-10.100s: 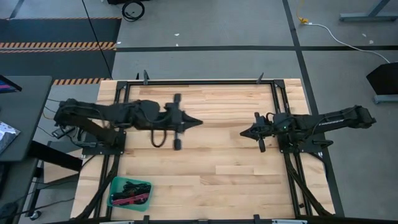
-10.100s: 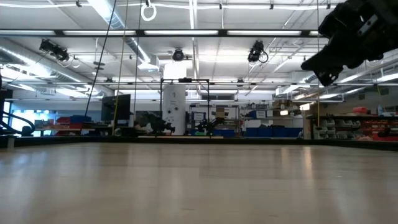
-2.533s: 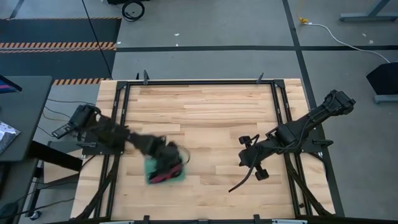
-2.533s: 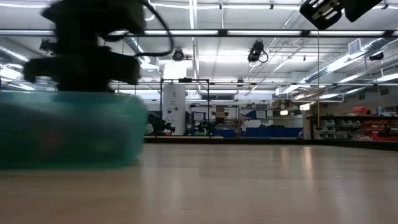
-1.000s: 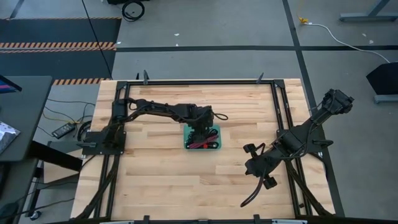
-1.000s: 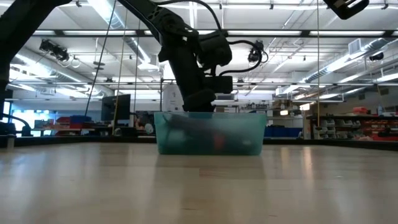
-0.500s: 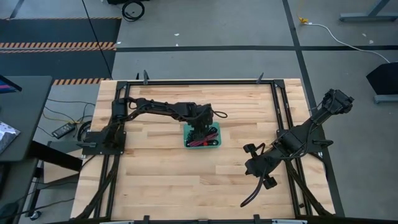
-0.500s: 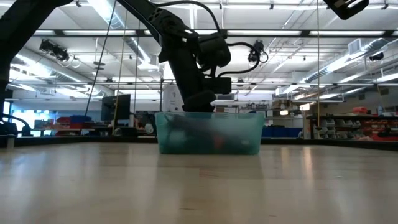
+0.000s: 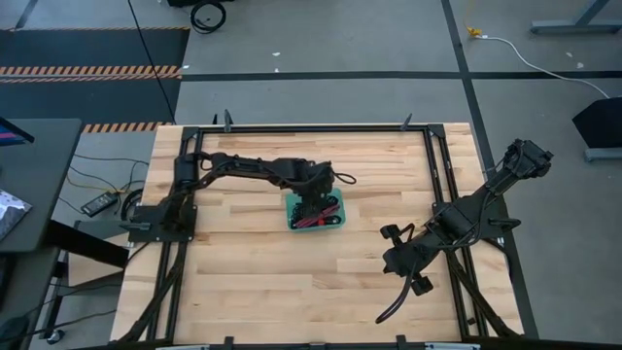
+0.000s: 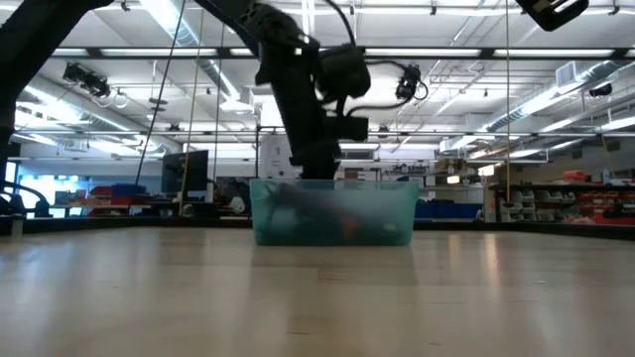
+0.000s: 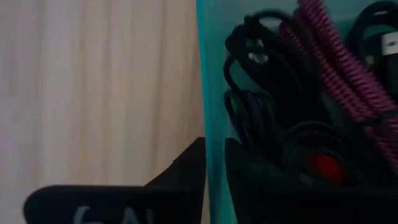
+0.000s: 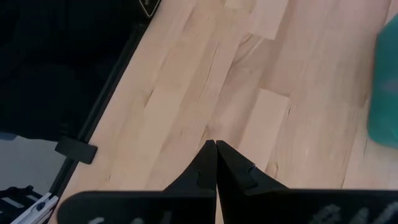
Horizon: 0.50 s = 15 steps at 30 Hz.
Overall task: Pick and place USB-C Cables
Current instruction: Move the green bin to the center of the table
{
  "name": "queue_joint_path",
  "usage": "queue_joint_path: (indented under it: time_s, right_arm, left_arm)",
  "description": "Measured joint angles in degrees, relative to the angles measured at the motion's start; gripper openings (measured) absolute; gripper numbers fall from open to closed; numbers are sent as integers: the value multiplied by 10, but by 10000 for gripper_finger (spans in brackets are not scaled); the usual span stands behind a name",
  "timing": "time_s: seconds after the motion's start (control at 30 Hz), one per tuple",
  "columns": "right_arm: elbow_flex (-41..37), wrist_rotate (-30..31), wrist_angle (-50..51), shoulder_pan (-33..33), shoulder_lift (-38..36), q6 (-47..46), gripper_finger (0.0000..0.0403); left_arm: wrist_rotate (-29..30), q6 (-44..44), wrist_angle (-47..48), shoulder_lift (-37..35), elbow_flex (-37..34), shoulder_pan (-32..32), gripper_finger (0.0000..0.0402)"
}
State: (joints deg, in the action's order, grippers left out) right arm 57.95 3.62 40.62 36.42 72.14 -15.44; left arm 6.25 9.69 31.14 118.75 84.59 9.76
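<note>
The teal tray point(image 9: 317, 216) sits mid-desk with all USB-C Cables point(image 11: 323, 93) inside; none placed out. The left end effector point(image 9: 313, 202) is parted around the tray wall; the right end effector point(image 12: 216, 144) hangs closed, empty, well apart.

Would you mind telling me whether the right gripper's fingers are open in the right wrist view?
No, the right gripper has its two dark fingertips pressed together over the bare wooden table, with nothing between them.
</note>
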Motion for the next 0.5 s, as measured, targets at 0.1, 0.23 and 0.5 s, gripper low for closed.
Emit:
queue_joint_path:
  time_s: [0.1, 0.23, 0.5]
  right_arm:
    - [0, 4, 0, 0, 0, 4, 3]
    - [0, 51, 2, 0, 0, 9, 3]
    - [0, 59, 23, 2, 0, -23, 3]
  left_arm:
    - [13, 0, 65, -9, 47, -1, 68]
    - [15, -4, 172, -30, 127, -3, 66]
    - [19, -48, 216, -109, 197, -46, 46]
